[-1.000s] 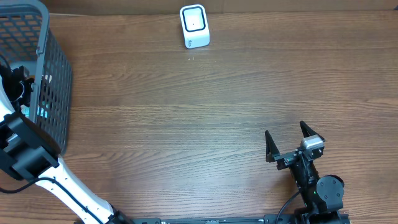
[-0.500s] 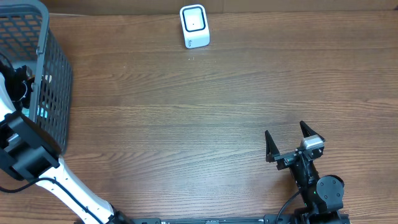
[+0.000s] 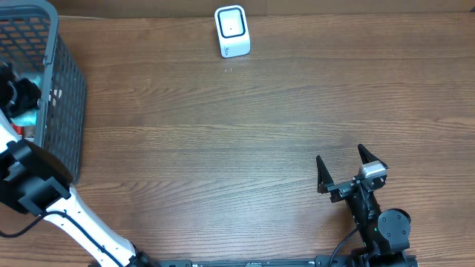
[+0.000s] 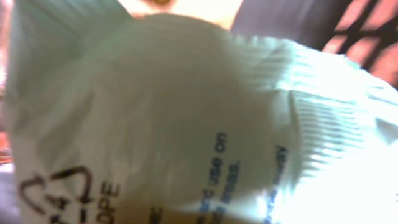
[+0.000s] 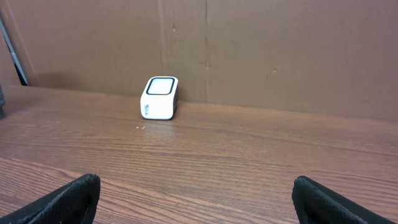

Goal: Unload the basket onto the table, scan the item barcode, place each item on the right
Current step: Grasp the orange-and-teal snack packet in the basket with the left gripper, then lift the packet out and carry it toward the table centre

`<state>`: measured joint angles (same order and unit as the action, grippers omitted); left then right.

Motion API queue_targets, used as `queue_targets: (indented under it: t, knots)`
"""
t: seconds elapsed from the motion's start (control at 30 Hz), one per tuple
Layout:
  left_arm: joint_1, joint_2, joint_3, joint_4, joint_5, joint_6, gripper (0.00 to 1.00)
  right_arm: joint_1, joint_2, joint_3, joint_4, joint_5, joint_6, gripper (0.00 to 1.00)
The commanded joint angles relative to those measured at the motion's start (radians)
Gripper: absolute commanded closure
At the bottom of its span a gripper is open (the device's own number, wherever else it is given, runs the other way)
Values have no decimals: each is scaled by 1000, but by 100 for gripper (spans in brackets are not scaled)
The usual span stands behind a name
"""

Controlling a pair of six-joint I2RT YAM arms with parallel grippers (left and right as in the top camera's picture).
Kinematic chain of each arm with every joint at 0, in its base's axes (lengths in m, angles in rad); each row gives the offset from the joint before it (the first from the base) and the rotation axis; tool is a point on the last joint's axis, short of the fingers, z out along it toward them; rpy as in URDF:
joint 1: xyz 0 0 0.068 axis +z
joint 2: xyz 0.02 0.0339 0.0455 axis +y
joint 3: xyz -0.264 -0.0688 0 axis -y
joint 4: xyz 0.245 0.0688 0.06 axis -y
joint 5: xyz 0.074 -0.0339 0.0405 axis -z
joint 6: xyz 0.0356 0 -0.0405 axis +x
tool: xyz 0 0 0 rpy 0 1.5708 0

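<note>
presently. item: pale plastic pouch, blue print and a recycling mark on it, by the left gripper at the basket at the far left corner of the tabletop. the left wrist view is filled by it, out of focus. no barcode can be made out on the face shown.

left gripper: raised a little at the basket, close to the pouch. its fingers are hidden in both views, so it cannot be told whether it is wide, narrow or closed on the pouch.

right gripper: set near the near edge, right of the middle, spread wide, nothing held.

scanner: stood at the far edge, left of the middle, well apart from the basket.

risks, as judged:
- slack film may be caught by a single fold only, and the pouch may be dropped on lifting.
- the pouch may be snagged on the mesh wall or rim as it is drawn out.
- the coded face is not known, so the wrong side may be shown to the scanner.
- the barcode may be creased by the grip and left unread.
</note>
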<state>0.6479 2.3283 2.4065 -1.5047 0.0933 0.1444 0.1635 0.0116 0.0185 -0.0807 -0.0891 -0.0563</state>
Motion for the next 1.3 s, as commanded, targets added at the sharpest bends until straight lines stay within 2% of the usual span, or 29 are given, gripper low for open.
queue_targets:
  t: [0.0, 0.2, 0.63, 0.93, 1.27]
  knots:
    - [0, -57, 164, -21, 5, -64, 53, -4, -9, -11, 4, 9, -5, 0]
    - [-2, -145, 305, -63, 22, -145, 55, -4, -9, -11, 4, 9, -5, 0]
    - [-82, -472, 311, -117, 38, -238, 62, -4, -9, -11, 4, 9, -5, 0]
    - [-309, -624, 307, -185, 39, -259, 63, -4, -9, -11, 4, 9, -5, 0]
    - [-647, -661, 304, -185, 38, -383, 65, -4, -9, -11, 4, 9, -5, 0]
